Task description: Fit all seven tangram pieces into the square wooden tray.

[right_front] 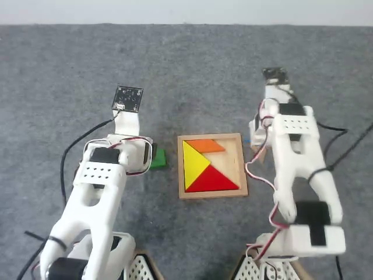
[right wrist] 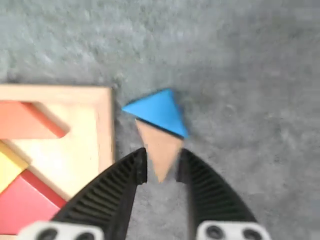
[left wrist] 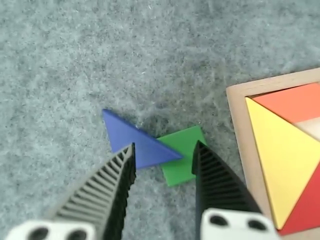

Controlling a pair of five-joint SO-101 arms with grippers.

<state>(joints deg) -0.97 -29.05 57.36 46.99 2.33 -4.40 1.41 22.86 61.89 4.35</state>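
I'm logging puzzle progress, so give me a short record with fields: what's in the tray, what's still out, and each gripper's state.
Tray: part filled
In tray: orange piece, yellow triangle, red triangle
Out, left side: dark blue triangle, its tip over a green square
Out, right side: light blue triangle against a tan triangle
Left gripper: open, above the dark blue triangle
Right gripper: open, tan triangle's tip between its fingers

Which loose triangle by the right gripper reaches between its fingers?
The tan wooden triangle: its tip lies between the fingers of the right gripper, while the light blue triangle lies beyond them.
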